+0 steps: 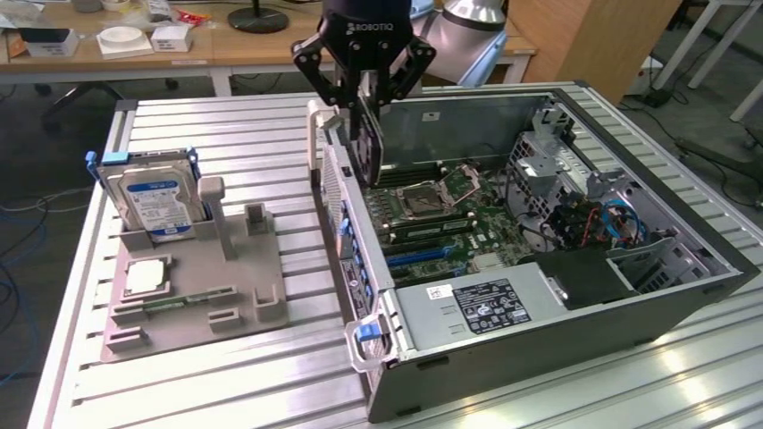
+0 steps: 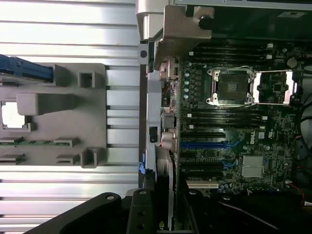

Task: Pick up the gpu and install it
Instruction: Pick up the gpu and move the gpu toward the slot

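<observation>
The gpu (image 1: 364, 147) hangs upright as a dark flat card between the fingers of my gripper (image 1: 363, 112), which is shut on it. It sits by the rear wall of the open computer case (image 1: 667, 179), above the rear end of the motherboard (image 1: 441, 214). In the wrist view the gpu (image 2: 165, 175) shows edge-on, running out from my gripper (image 2: 165, 217). Its silver bracket (image 2: 183, 31) is at the far end, beside the case's rear wall. The blue expansion slots (image 2: 204, 145) lie just to one side of the card's edge.
A grey holding fixture (image 1: 238, 295) stands at the exterior view's left of the case. It carries a silver hard drive (image 1: 155, 201), a processor chip (image 1: 146, 277) and a memory stick (image 1: 167, 304). The power supply (image 1: 477, 308) fills the case's near corner. Cables (image 1: 614, 223) crowd the drive-bay side.
</observation>
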Motion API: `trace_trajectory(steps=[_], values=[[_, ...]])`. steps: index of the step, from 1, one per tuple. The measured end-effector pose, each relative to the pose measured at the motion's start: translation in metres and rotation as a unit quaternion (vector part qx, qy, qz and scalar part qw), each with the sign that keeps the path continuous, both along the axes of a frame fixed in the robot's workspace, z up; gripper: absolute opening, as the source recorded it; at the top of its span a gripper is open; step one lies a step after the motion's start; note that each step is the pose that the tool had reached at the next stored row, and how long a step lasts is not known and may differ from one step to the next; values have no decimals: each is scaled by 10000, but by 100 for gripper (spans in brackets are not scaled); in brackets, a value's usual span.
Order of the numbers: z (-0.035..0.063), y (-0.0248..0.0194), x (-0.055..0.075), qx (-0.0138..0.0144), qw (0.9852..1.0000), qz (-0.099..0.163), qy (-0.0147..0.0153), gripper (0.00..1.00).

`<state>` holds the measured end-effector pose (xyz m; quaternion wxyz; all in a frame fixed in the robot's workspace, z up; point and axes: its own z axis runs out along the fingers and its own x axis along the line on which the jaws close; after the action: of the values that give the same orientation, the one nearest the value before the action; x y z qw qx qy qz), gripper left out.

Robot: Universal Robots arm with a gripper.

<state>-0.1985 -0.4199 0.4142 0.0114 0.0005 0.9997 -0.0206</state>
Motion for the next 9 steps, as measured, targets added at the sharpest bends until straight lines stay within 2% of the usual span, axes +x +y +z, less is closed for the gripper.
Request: trace_trajectory(steps=[9], values=[[-1,0,146,0,10000,1,-1,27]])
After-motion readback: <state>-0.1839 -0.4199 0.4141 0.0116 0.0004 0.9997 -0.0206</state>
